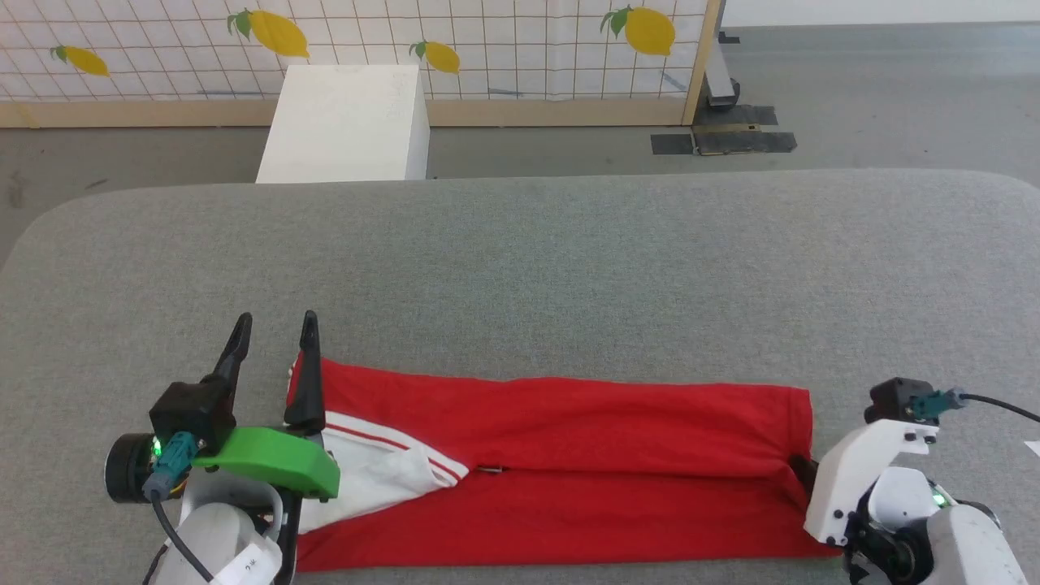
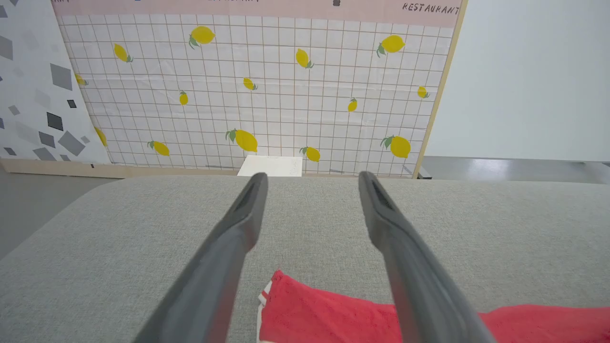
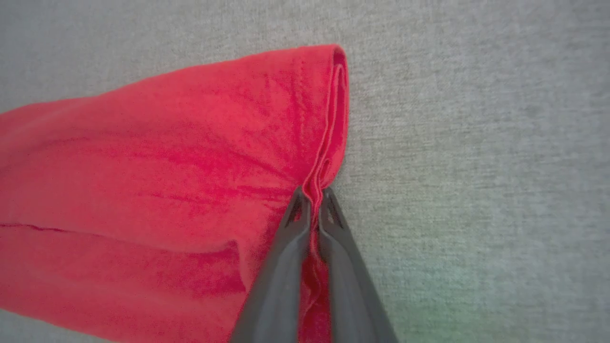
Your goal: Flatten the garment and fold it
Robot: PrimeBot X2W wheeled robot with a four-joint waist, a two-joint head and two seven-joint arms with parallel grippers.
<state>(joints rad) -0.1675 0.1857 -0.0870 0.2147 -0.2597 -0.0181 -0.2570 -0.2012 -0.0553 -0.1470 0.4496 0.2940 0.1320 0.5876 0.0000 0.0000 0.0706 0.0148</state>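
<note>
Right gripper (image 3: 312, 196): fingers pinched shut on the end edge of the garment (image 1: 569, 455), pointing down at the table (image 1: 569, 260). Garment: red strip, lying between the grippers. Left gripper (image 1: 276, 318): fingers spread wide, empty, level over the sleeve end. Beyond: box (image 1: 345, 122); lemon panel (image 2: 286, 85), lettered "RESTAURANT".

Jersey T-shirt (image 1: 569, 455): red, white sleeve, red-striped trim.
Woven tabletop (image 1: 520, 268): grey.
Backdrop panel (image 1: 504, 49): white, brown grid, yellow green-leaved lemons.
Rectangular block (image 1: 345, 122): white.
Plastic wrist cover (image 1: 272, 459): green.
</note>
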